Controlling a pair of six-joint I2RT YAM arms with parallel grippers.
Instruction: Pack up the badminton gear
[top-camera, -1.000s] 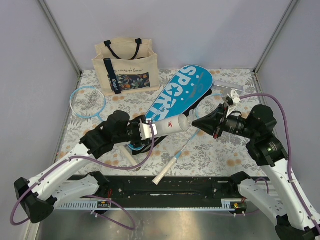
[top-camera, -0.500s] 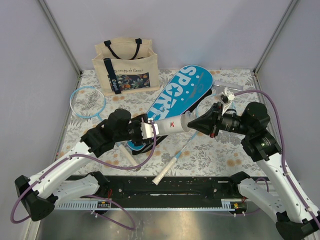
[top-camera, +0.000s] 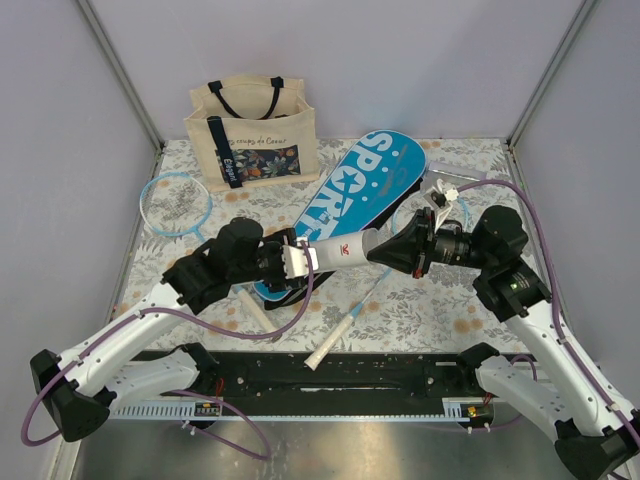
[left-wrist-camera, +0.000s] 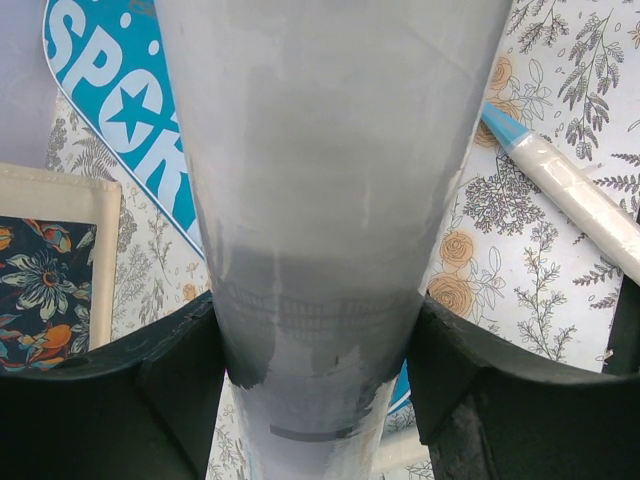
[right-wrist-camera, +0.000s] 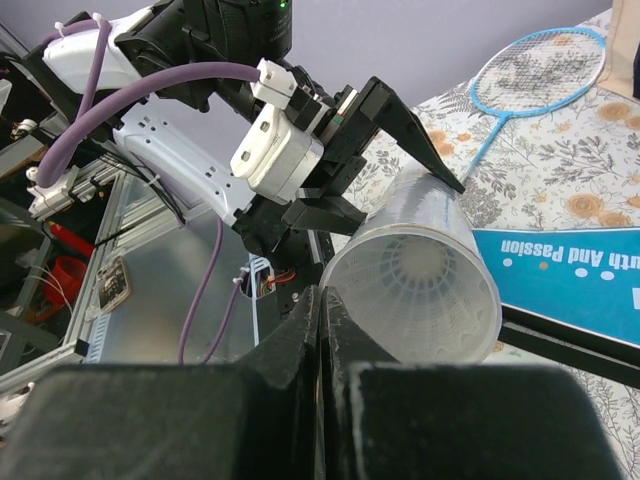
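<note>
My left gripper is shut on the white tube, holding it level above the table with the open end to the right. In the left wrist view the tube fills the gap between both fingers. My right gripper is shut on the skirt rim of a shuttlecock, its tips at the rim of the tube's open mouth, where the shuttlecock shows inside. The blue case lettered SPORT lies behind. One racket lies at the left. The other racket's handle lies near the front.
A beige tote with black straps stands at the back left. A clear plastic piece lies at the back right. The second racket's head lies partly under my right arm. Walls close in on three sides.
My right gripper has moved left, from a short way off the tube to its open end. The left gripper and the tube have barely moved.
</note>
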